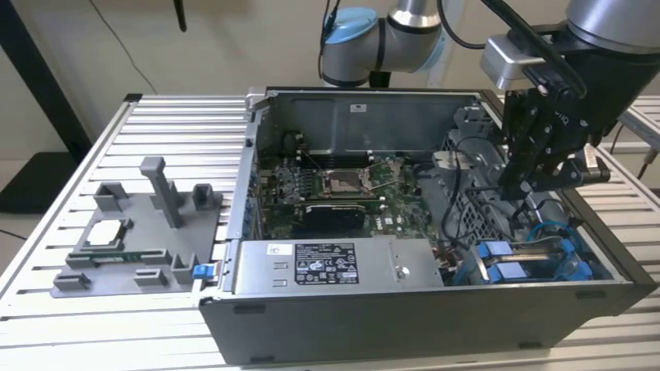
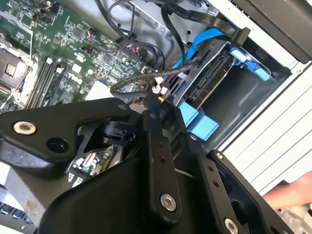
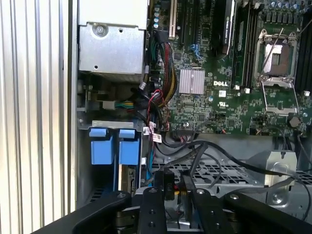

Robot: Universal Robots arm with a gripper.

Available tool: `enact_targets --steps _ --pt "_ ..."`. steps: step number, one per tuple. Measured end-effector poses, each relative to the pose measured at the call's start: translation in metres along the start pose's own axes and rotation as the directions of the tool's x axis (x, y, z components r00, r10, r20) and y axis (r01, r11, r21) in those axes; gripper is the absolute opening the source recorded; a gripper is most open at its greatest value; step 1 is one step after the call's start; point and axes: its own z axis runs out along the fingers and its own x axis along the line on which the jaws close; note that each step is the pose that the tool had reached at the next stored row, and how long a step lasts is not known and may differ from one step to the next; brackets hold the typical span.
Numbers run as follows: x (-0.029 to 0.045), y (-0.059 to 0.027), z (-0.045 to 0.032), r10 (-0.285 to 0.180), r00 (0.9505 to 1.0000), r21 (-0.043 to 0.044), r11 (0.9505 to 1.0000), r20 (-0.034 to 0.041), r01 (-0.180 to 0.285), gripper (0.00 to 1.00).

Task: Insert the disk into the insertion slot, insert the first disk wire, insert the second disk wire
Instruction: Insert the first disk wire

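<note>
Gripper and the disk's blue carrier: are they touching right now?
Apart. In the first wrist view the gripper sits beside the blue carrier, with a clear gap between them.

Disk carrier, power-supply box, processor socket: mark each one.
disk carrier [image 3: 101, 148], first wrist view, face of one blue tab.
power-supply box [image 1: 335, 265], exterior view, on its top label.
processor socket [image 1: 342, 183], exterior view, centre of the socket.
</note>
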Motion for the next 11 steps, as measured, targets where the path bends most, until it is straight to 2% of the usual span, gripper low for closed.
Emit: enact_targets --steps 1,2,11 --pt "0.0000 0.0000 0.0000 0.000 1.0000 0.0000 1.0000 0.0000 0.000 1.00" --pt "0.0000 0.0000 0.0000 0.000 1.0000 0.0000 1.0000 0.0000 0.000 0.00" --pt "0.0000 0.0000 0.0000 0.000 1.0000 0.0000 1.0000 0.0000 0.000 0.00"
